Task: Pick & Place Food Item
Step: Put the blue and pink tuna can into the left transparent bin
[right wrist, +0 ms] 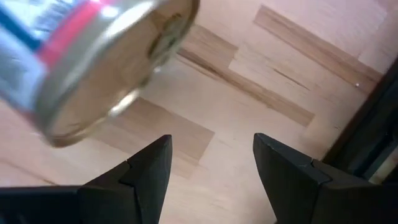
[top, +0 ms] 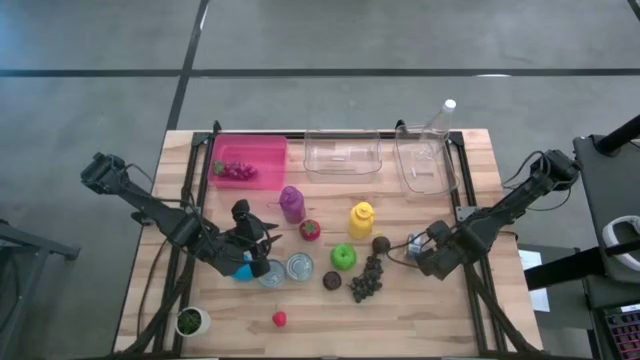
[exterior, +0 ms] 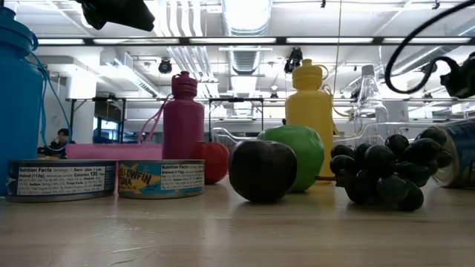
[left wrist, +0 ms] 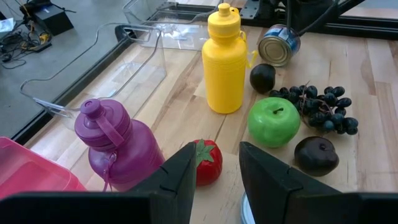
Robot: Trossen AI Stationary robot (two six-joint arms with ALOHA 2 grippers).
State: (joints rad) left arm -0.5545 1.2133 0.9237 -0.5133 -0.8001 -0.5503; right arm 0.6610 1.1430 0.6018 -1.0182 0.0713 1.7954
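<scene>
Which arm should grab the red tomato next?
Left, probably. The left gripper hangs open just beside the red tomato, which sits framed between its fingers in the left wrist view. The right gripper is open too, but over a tipped can across the table, with the yellow bottle between.

You worked in a robotics laboratory in an open industrial hall. The low view showed exposed ceiling ducts [exterior: 249, 55], long strip lights [exterior: 326, 40] and workbenches beyond the wooden table [top: 480, 310]. The high view showed a polished concrete floor [top: 90, 100], with loose cables [left wrist: 18, 34] lying beside the table in the left wrist view.
</scene>
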